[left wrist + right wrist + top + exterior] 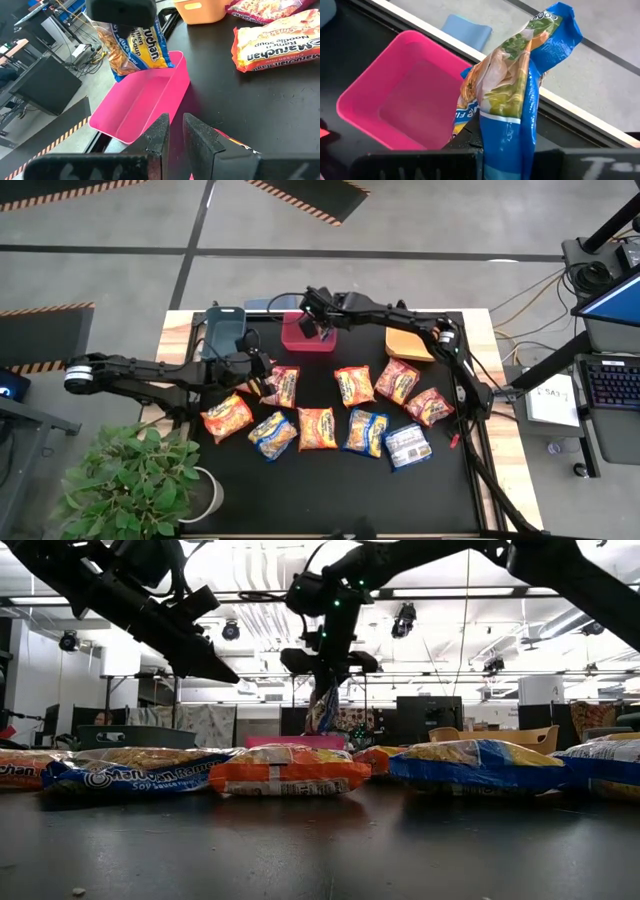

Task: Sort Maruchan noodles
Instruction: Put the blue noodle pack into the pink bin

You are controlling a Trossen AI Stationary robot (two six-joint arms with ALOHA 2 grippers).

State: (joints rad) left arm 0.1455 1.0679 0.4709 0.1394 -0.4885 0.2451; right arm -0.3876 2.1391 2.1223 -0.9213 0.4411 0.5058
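Nearest us in the overhead view, along the front of the black table [330, 480], we see a row of Maruchan noodle packets [316, 428]: orange ones at the left and middle, blue-and-yellow ones between them, and a silver-white and blue packet [407, 446] at the right end. A second row of orange and red-orange packets lies just behind.

Our left gripper [262, 380] sits low at the left end of that second row, beside an orange packet [283, 386]. Its fingers [159, 137] are nearly pressed together with only a narrow gap, and we cannot tell whether anything is pinched between them.

Farther back, our right gripper [322, 320] hangs above the pink bin [308, 335] at the table's rear edge. Its claw is clamped on a blue-and-yellow packet [520, 100], which dangles upright over the bin's open interior.

Flanking the pink bin along the back edge we see a dark grey bin [224, 330] to the left and an orange bin [408, 343] to the right.
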